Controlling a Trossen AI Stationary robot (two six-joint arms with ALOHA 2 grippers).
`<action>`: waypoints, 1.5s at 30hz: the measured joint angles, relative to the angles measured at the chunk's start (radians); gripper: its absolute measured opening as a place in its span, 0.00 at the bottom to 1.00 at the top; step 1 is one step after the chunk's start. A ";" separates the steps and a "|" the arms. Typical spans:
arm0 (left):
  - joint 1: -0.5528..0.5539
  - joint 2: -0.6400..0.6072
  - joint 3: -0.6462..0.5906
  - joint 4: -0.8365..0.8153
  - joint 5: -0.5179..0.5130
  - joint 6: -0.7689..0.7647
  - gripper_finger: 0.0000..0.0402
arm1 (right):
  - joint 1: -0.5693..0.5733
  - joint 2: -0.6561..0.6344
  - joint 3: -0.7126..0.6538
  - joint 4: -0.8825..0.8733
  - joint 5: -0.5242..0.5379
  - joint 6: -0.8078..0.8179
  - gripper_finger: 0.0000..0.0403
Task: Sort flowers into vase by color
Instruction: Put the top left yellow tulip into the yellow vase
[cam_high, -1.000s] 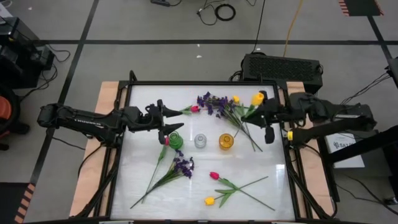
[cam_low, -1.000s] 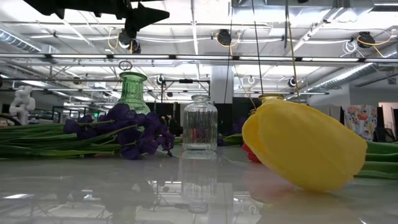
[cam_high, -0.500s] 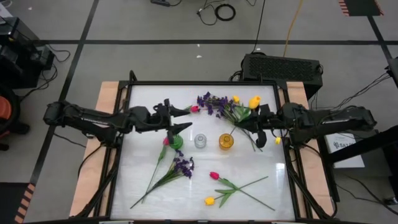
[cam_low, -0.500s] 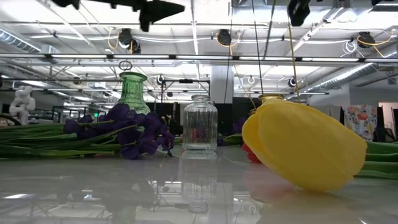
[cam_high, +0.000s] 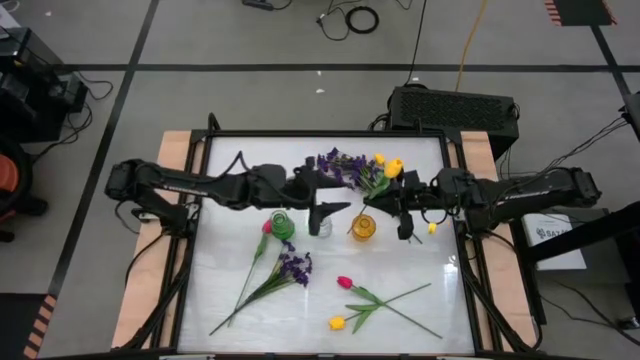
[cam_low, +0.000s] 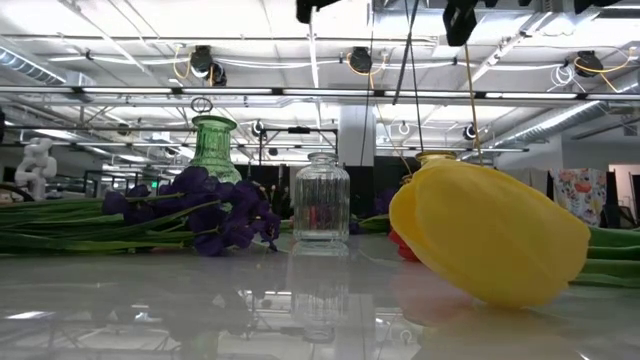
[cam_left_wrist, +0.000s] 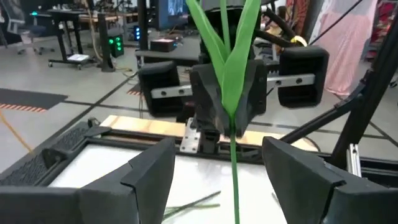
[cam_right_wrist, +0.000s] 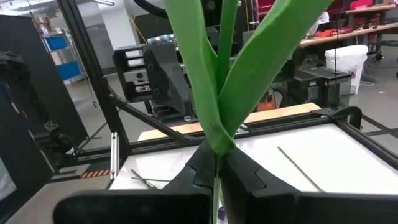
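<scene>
My right gripper (cam_high: 392, 203) is shut on a yellow tulip (cam_high: 394, 167), held above the table just right of the amber vase (cam_high: 362, 227). My left gripper (cam_high: 343, 196) hangs open over the clear vase (cam_high: 321, 226), facing the right gripper. In the left wrist view the tulip's green stem (cam_left_wrist: 234, 180) shows beyond its spread fingers, untouched. The green vase (cam_high: 282, 225) stands left of the clear one. Purple sprigs (cam_high: 345, 165) lie at the far side. A purple sprig (cam_high: 292, 267), a pink tulip (cam_high: 345, 283) and a yellow tulip (cam_high: 337, 322) lie nearer. My right gripper pinches the tulip's stem (cam_right_wrist: 216, 163) between its two fingers, just below where the long leaves (cam_right_wrist: 193, 74) branch off. The fingers are level, come from the table's right and lie across the stem. The tulip is lifted clear, roughly upright, its head above the fingers.
Another pink tulip (cam_high: 267, 228) lies with its head against the green vase. In the low view a yellow tulip head (cam_low: 490, 235) fills the near right of the table. Crossed tulip stems lie at the near right.
My left gripper has swept toward the table's right edge, from beside the green vase to above the clear vase, rising a little and staying open. My right gripper has carried the yellow tulip leftward and lower, toward the amber vase, still shut on its stem.
</scene>
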 joint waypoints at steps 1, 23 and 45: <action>0.000 0.009 0.011 -0.004 0.007 0.001 0.62 | 0.002 -0.001 0.008 -0.011 0.000 -0.005 0.01; -0.024 0.051 0.035 -0.144 0.024 0.026 0.62 | 0.018 -0.218 0.031 -0.334 0.000 -0.068 0.01; -0.023 0.051 0.035 -0.191 0.023 0.025 0.62 | -0.019 -0.108 -0.070 -0.193 0.058 -0.077 0.01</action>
